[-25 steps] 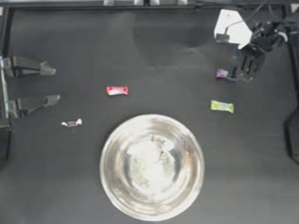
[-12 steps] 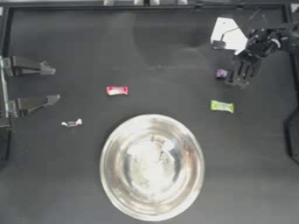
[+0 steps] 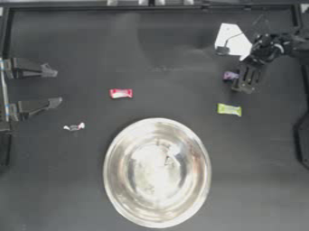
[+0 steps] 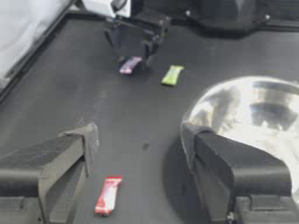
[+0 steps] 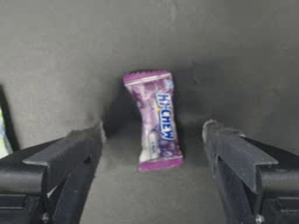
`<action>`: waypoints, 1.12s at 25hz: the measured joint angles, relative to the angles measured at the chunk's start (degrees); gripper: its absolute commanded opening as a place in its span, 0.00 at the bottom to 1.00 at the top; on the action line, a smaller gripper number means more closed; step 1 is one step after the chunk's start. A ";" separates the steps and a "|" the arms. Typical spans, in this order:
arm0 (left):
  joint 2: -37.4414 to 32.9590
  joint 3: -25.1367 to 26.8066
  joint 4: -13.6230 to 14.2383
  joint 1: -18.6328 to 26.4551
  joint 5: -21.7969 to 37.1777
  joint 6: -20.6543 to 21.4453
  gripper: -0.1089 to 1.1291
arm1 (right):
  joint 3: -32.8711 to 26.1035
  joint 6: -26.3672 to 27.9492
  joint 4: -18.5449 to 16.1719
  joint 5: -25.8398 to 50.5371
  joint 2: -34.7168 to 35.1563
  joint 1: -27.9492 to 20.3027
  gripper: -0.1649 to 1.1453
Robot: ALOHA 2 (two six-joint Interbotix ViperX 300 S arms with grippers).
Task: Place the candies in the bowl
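1. Since a second ago, the right gripper [image 3: 246,80] has shifted slightly and settled beside the purple candy [image 3: 230,76] in the top view; nothing else has moved. The bowl [image 3: 120,149] is empty at the table's front middle, with the red candy [image 3: 120,93], the green candy [image 3: 228,109] and a white candy [image 3: 73,127] lying loose around it.
2. Left wrist view: the left gripper [image 4: 137,153] waits drawn back at the left side, jaws apart, holding nothing, looking across at the red candy [image 4: 107,196].
3. Right wrist view: the right gripper [image 5: 153,151] has its jaws spread on either side of the purple candy [image 5: 155,120], apparently lined up to pinch it, not yet touching.
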 measured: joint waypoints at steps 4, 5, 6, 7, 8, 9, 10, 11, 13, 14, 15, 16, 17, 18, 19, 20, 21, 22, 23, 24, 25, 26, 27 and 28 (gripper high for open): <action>0.00 0.00 -0.09 0.00 0.00 0.00 0.83 | 0.00 0.00 0.00 -0.53 0.26 0.09 0.79; -0.09 0.00 -0.09 0.00 0.00 0.00 0.83 | -0.09 0.00 -0.09 -0.79 0.35 0.09 0.75; -0.09 0.00 0.00 0.00 0.00 0.00 0.83 | -0.09 0.00 -0.18 -0.88 0.44 0.09 0.71; 0.00 0.09 0.00 0.00 0.00 -0.09 0.83 | -0.09 0.00 -0.26 -0.97 0.44 0.09 0.65; 0.00 0.00 -0.09 0.00 0.00 -0.09 0.83 | -0.18 0.00 -0.53 -0.88 0.62 0.09 0.58; 0.00 0.00 -0.09 0.00 0.00 -0.09 0.83 | -0.26 0.00 -0.79 -0.97 0.79 0.18 0.53; 0.00 0.09 -0.09 0.00 0.00 -0.09 0.83 | -0.35 0.00 -0.97 -0.97 0.88 0.18 0.48; -0.09 0.00 0.00 0.00 0.00 -0.09 0.83 | -0.44 0.00 -1.14 -0.97 1.05 0.18 0.43; 0.00 0.09 -0.09 0.00 0.00 -0.09 0.83 | -0.70 0.09 -1.32 -0.88 1.32 0.26 0.35; 0.00 0.09 -0.09 0.00 0.00 -0.09 0.83 | -0.70 0.26 -1.32 -0.88 1.41 0.26 0.33; 0.18 0.00 0.00 0.00 0.00 -0.09 0.83 | -0.79 0.35 -1.32 -0.88 1.41 0.26 0.32; 0.26 0.00 -0.09 0.00 0.00 -0.09 0.83 | -0.88 0.35 -1.32 -0.88 1.41 0.26 0.32; 0.53 -0.09 -0.09 -0.09 0.00 -0.09 0.83 | -0.79 0.35 -1.32 -0.88 1.32 0.26 0.32; 0.88 -0.09 -0.09 0.00 0.00 -0.09 0.83 | -0.79 0.35 -1.32 -0.79 1.23 0.26 0.32; 1.23 -0.18 -0.09 0.00 0.00 -0.09 0.83 | -0.79 0.35 -1.23 -0.70 1.14 0.26 0.32; 1.58 -0.35 -0.09 0.00 0.00 0.00 0.83 | -0.79 0.35 -1.05 -0.62 0.97 0.26 0.32; 2.02 -0.53 -0.09 0.00 0.00 -0.09 0.83 | -0.70 0.35 -0.88 -0.26 0.79 0.26 0.31; 2.29 -0.62 -0.09 0.00 0.00 -0.09 0.83 | -0.62 0.35 -0.62 0.35 0.09 0.26 0.31; 2.55 -0.62 -0.09 0.00 0.00 -0.09 0.83 | -0.44 0.35 -0.35 0.70 -0.79 0.26 0.31; 2.72 -0.62 -0.09 0.00 0.00 -0.09 0.83 | -0.44 0.35 -0.09 0.97 -2.11 0.53 0.31; 2.81 -0.70 -0.09 0.09 0.00 -0.09 0.83 | -0.44 0.35 0.18 1.14 -3.69 0.79 0.31; 2.81 -0.70 0.00 0.09 -0.09 -0.09 0.83 | -0.44 0.35 0.53 1.32 -5.45 1.14 0.31; 2.81 -0.70 -0.09 0.18 0.00 -0.09 0.83 | -0.44 0.35 0.88 1.67 -7.29 1.58 0.31; 2.81 -0.70 -0.09 0.26 0.00 -0.09 0.83 | -0.53 0.35 1.23 2.02 -9.23 2.11 0.31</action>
